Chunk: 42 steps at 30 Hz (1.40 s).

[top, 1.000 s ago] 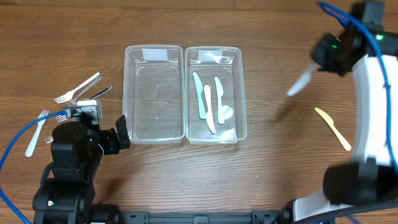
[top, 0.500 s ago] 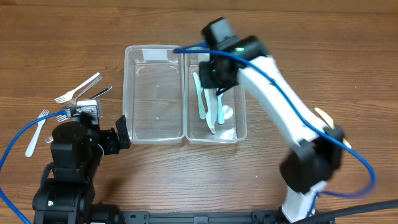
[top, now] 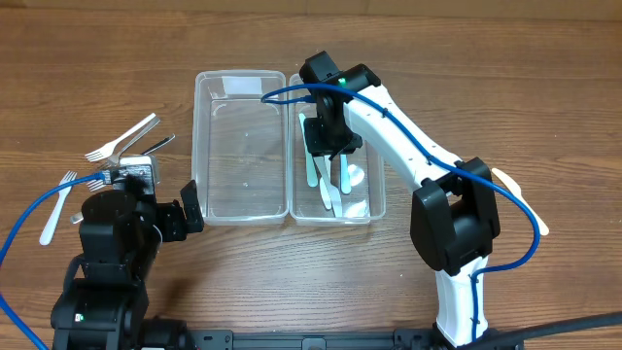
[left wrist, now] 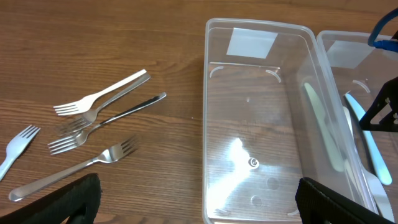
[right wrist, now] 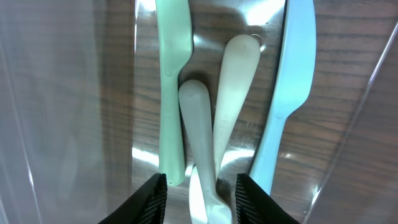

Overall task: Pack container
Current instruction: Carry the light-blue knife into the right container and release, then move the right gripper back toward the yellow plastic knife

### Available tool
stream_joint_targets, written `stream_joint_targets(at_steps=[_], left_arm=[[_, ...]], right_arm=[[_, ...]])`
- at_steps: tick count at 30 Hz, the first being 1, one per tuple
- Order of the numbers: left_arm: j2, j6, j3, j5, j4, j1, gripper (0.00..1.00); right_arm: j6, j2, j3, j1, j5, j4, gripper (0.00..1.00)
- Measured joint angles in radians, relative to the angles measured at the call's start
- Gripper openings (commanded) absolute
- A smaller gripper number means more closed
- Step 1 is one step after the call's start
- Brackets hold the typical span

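Note:
Two clear plastic containers stand side by side. The left container (top: 243,165) (left wrist: 261,124) holds nothing. The right container (top: 378,146) holds several plastic knives. My right gripper (top: 327,148) (right wrist: 200,190) hovers low inside it, jaws parted. A white knife (right wrist: 200,118) lies between the fingers without touching them, resting across a cream knife (right wrist: 235,87). A mint knife (right wrist: 169,93) and a blue knife (right wrist: 293,68) lie either side. My left gripper (top: 190,206) (left wrist: 199,205) stands wide open with nothing in it, at the left container's near corner.
Metal forks (top: 121,141) (left wrist: 99,99) and a white plastic fork (top: 56,206) (left wrist: 15,152) lie on the wooden table left of the containers. A yellowish plastic knife (top: 536,224) lies at the right, partly behind the right arm.
The right arm swung from the far right, carrying a white knife, into the right container. Its jaws have parted and the knife now lies on the others. The left arm has not moved.

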Motion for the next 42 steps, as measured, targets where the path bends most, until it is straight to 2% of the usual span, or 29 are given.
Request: stream_joint_targets(at_steps=[7,10,12,14,17,20,22,28,31,37,42], left_arm=[[0.0,0.0,0.0,0.0,0.0,0.0,1.0],[0.0,0.0,0.0,0.0,0.0,0.0,1.0],[0.0,0.0,0.0,0.0,0.0,0.0,1.0],[0.0,0.0,0.0,0.0,0.0,0.0,1.0],[0.0,0.0,0.0,0.0,0.0,0.0,1.0],[0.0,0.0,0.0,0.0,0.0,0.0,1.0],[0.0,0.0,0.0,0.0,0.0,0.0,1.0],[0.0,0.0,0.0,0.003,-0.001,0.0,1.0],[0.0,0.0,0.0,0.003,-0.006,0.0,1.0],[0.0,0.0,0.0,0.003,-0.006,0.0,1.0],[0.0,0.0,0.0,0.003,-0.007,0.0,1.0]], right_arm=[[0.011,-0.114,0.048,-0.035,0.015,-0.02,0.4],[0.107,-0.241,0.093,-0.116,0.036,-0.022,0.4],[0.245,-0.358,0.123,-0.231,0.052,-0.063,0.4],[0.396,-0.455,0.14,-0.374,0.066,-0.128,0.75],[0.599,-0.525,0.153,-0.579,0.094,-0.211,1.0],[0.767,-0.513,0.135,-0.729,0.1,-0.23,1.0],[0.826,-0.496,0.106,-0.785,0.098,-0.224,1.0],[1.075,-0.485,-0.076,-0.981,0.051,-0.174,0.99],[1.138,-0.484,-0.198,-1.061,0.013,-0.054,0.99],[1.19,-0.484,-0.412,-1.133,-0.011,0.11,0.95],[1.246,-0.484,-0.6,-1.177,-0.014,0.208,0.85]])
